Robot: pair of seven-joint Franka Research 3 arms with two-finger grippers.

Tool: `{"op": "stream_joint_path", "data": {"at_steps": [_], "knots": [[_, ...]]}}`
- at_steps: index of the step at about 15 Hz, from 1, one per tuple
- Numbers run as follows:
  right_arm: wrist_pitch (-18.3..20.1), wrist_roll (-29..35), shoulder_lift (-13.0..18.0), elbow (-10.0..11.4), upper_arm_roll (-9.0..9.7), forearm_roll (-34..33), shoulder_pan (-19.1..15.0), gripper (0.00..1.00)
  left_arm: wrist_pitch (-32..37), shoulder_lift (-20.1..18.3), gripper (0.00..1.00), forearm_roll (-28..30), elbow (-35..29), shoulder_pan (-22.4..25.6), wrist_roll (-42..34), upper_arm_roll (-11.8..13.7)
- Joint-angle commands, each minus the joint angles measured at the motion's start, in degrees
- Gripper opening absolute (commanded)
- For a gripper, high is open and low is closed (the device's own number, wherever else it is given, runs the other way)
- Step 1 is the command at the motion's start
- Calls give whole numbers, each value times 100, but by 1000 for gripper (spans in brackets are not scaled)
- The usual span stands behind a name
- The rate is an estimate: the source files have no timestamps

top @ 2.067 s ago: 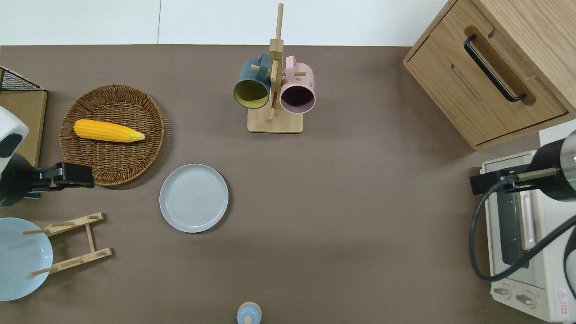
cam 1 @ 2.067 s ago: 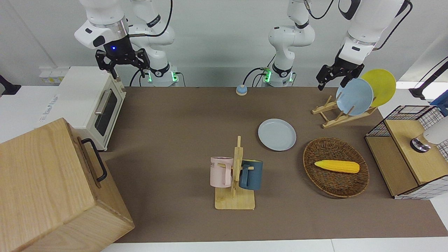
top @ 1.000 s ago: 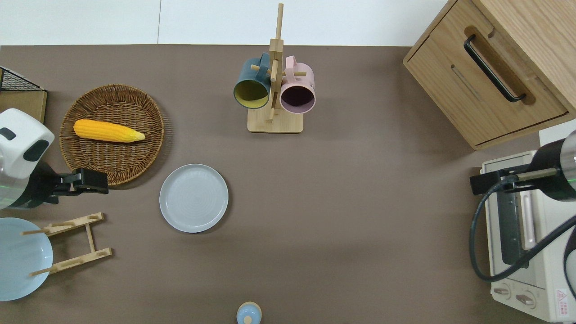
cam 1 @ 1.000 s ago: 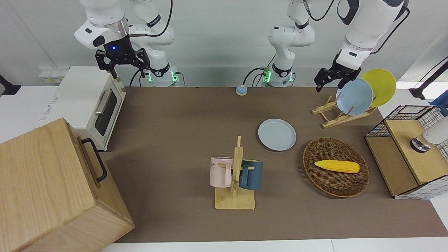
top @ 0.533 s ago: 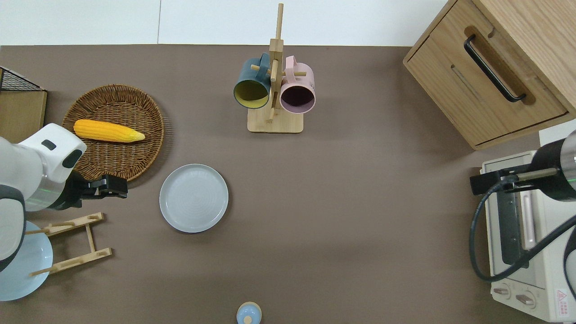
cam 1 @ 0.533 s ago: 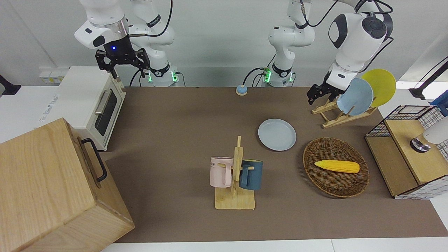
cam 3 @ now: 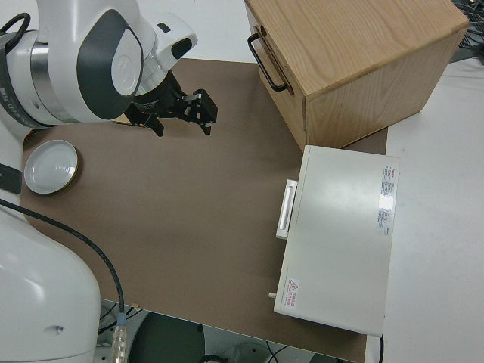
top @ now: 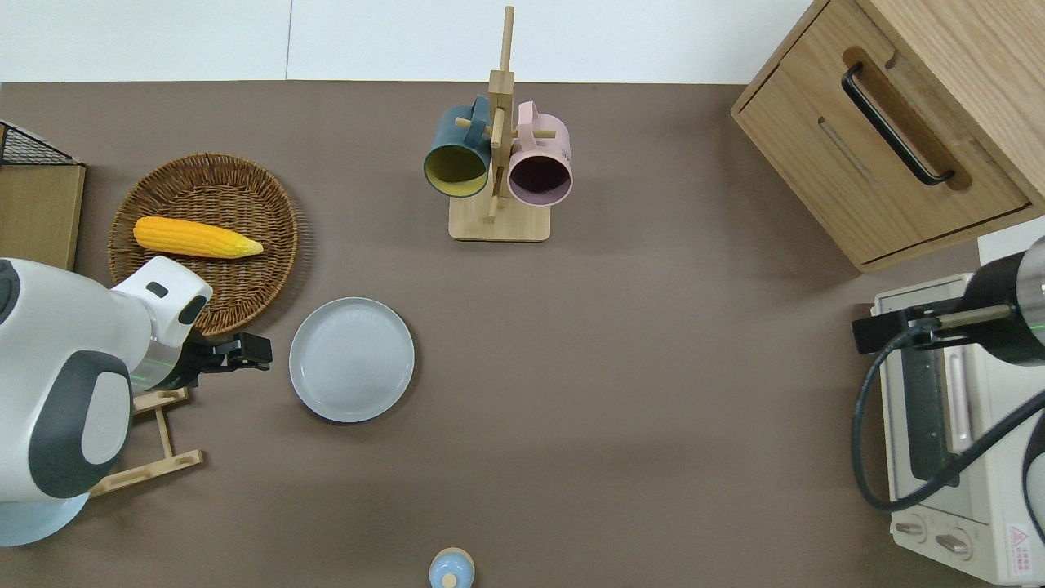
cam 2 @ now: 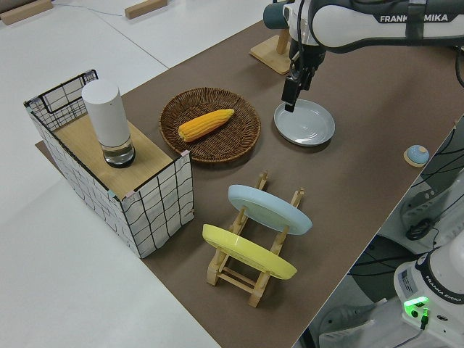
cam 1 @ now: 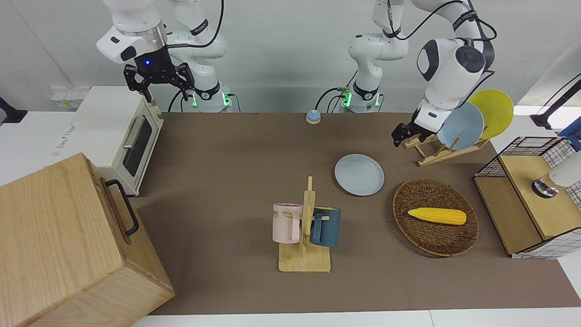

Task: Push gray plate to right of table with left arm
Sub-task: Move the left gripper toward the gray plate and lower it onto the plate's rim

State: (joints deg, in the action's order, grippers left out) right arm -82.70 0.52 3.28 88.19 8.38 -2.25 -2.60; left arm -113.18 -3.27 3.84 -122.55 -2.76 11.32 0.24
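The gray plate point(cam 1: 359, 175) lies flat on the dark-brown table point(cam 1: 227, 159), between the mug stand and the plate rack; it also shows in the overhead view point(top: 352, 359) and the left side view point(cam 2: 304, 122). My left gripper point(cam 1: 400, 137) hangs low over bare table just off the plate's rim, toward the left arm's end point(top: 260, 353), with a small gap to the rim point(cam 2: 289, 101). It holds nothing. My right arm with the blue wrist light is parked, its gripper point(cam 1: 156, 88) empty.
A wicker basket point(cam 1: 401, 204) with a corn cob point(cam 1: 436, 216) sits beside the plate. A wooden rack point(cam 1: 435, 154) holds a sky-blue plate point(cam 1: 460, 125) and a yellow plate point(cam 1: 497, 109). A mug stand point(cam 1: 305, 259), wooden cabinet point(cam 1: 59, 236), toaster oven point(cam 1: 113, 131) and wire crate point(cam 1: 531, 200) stand around.
My left arm has swung down from above the plate rack toward the gray plate's rim. The plate and the right arm have not moved.
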Motion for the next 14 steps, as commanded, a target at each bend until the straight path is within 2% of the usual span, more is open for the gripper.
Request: {"op": "stream_joint_path", "data": {"at_steps": [1,4,8,11,14], "knots": [[8,-113,41,23,6,14,-39,996,-545,141,989,423,-400,-110,89,63],[8,-113,41,23,14,14,-39,996,-1178,414,987,644,-778,-145,89,20],[8,-113,41,23,6,14,-39,996,-1459,528,983,731,-1007,-233,177,-7],[8,-113,41,23,6,14,-39,996,-2197,792,960,899,-1279,-312,186,-33],[8,-113,41,23,14,14,-39,996,-2296,784,714,899,-1385,-313,186,-86]]}}
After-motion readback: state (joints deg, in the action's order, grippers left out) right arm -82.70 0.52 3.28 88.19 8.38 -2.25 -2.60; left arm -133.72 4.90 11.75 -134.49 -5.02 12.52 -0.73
